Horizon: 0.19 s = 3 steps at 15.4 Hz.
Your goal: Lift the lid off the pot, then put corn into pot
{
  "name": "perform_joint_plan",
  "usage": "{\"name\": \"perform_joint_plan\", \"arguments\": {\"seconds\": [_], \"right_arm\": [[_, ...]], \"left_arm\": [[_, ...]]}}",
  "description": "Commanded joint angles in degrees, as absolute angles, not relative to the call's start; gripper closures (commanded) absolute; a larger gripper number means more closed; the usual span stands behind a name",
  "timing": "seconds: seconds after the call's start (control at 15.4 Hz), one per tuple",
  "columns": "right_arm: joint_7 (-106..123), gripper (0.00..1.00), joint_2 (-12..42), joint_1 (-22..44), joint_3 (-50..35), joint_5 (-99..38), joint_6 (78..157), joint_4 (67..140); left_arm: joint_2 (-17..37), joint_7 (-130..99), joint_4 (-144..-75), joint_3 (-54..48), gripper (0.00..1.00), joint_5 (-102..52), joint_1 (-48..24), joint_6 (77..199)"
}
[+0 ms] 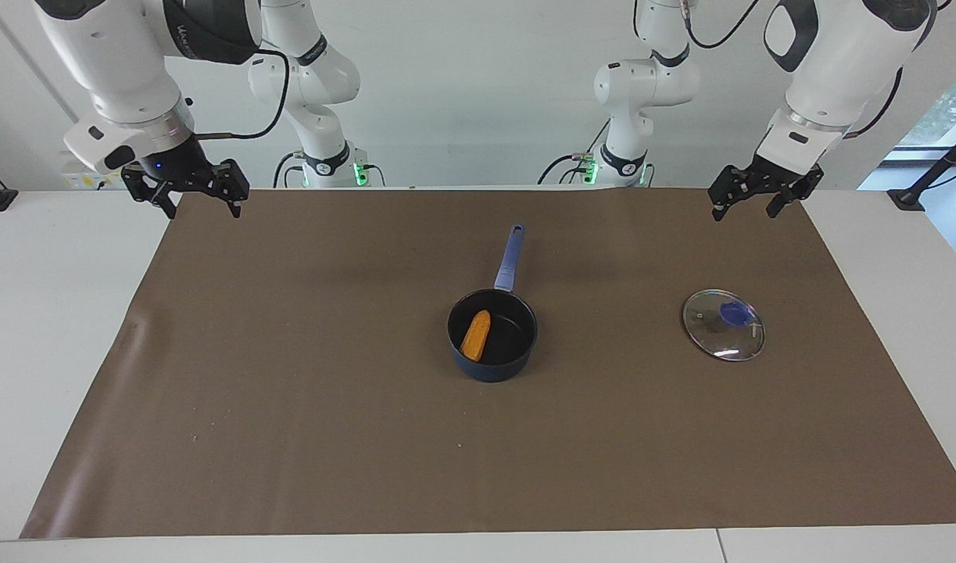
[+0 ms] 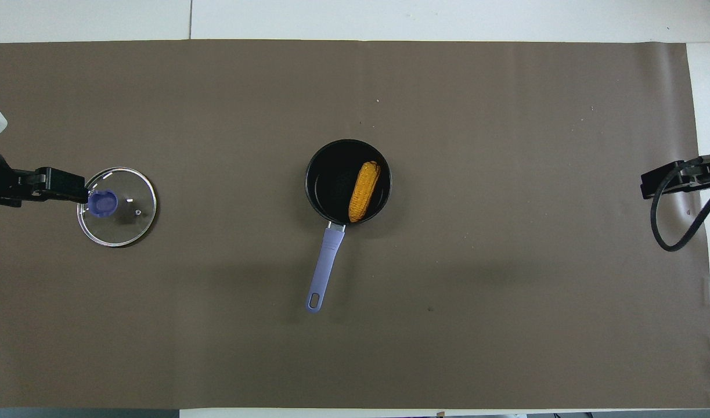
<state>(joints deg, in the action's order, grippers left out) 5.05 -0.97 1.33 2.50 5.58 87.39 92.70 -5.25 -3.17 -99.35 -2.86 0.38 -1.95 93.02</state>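
The dark blue pot stands open in the middle of the brown mat, its long handle pointing toward the robots. The yellow-orange corn lies inside the pot, on the side toward the right arm's end; it also shows in the overhead view. The glass lid with its blue knob lies flat on the mat toward the left arm's end, beside the pot. My left gripper is open and empty, raised well above the mat, clear of the lid. My right gripper is open and empty, raised over the mat's edge at the right arm's end.
The brown mat covers most of the white table. The pot and the lid stand well apart in the overhead view. A black cable hangs by the right gripper.
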Motion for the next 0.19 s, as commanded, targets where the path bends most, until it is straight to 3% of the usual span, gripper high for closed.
{"name": "perform_joint_plan", "arguments": {"seconds": [0.0,0.13], "right_arm": [[6.33,0.0,-1.49,0.26,2.02,4.92,88.24,93.69],[6.24,0.0,-1.67,0.35,2.02,4.92,88.5,93.52]], "left_arm": [[-4.66,-3.78,-99.23,-2.37,0.0,-0.09,-2.46,92.99],[-4.75,-3.61,-99.23,-2.46,0.0,-0.09,-2.46,92.9]]}}
